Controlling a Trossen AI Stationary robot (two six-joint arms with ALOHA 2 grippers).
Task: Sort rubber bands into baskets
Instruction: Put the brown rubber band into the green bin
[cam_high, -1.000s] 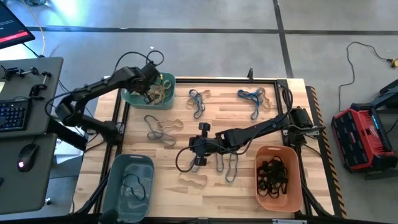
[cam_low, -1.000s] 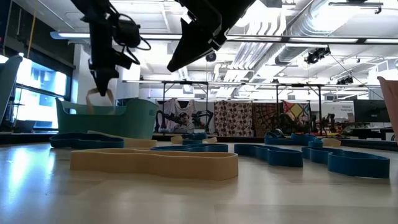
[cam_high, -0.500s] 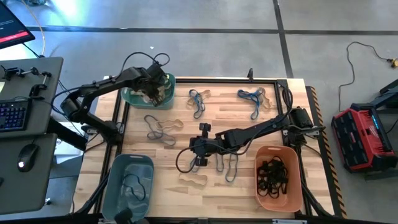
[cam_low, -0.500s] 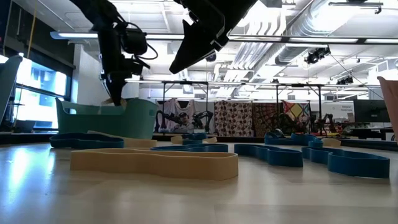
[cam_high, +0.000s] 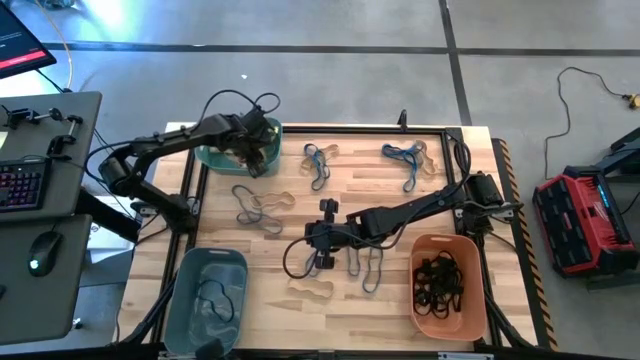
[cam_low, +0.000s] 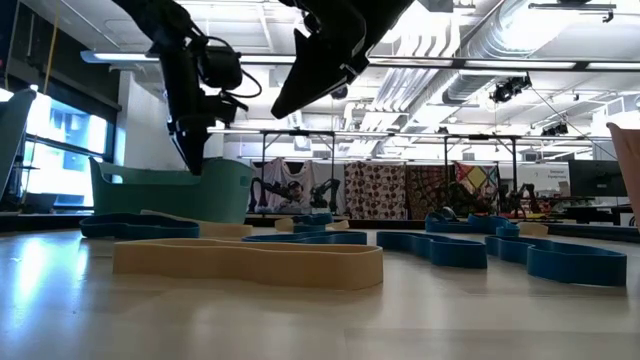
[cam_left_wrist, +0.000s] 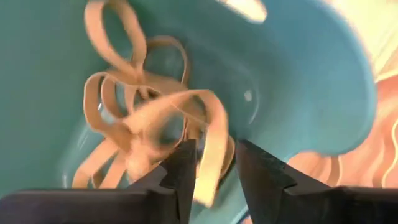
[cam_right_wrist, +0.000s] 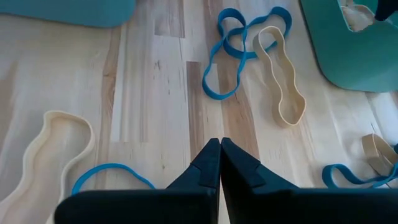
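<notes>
My left gripper (cam_high: 252, 152) points down into the teal-green basket (cam_high: 212, 158) at the table's far left, its tips just above the rim (cam_low: 195, 160). Its fingers stand apart in the left wrist view, with a blurred tan rubber band (cam_left_wrist: 208, 158) passing between them above a heap of tan bands (cam_left_wrist: 124, 93) on the basket's floor. My right gripper (cam_right_wrist: 219, 149) is shut and empty, hovering over the middle of the table (cam_high: 312, 240). Loose tan, blue and grey bands lie flat on the wood. My left gripper has a loop of the tan band (cam_left_wrist: 211, 168) between its parted fingers, which point down into the basket. The band is blurred, and I cannot tell whether a finger still touches it.
A grey-blue basket (cam_high: 180, 300) stands at the near left. An orange basket (cam_high: 420, 250) with black bands (cam_high: 437, 280) stands at the near right. Bands (cam_high: 312, 290) lie at the far middle (cam_high: 320, 160), far right (cam_high: 405, 160), left of centre (cam_high: 258, 205) and below my right gripper.
My left gripper has moved a little toward the table's right and down over the teal-green basket, and has tipped a little away from straight down. The tan band that hung from it above the rim has dropped out of the low view into the basket.
</notes>
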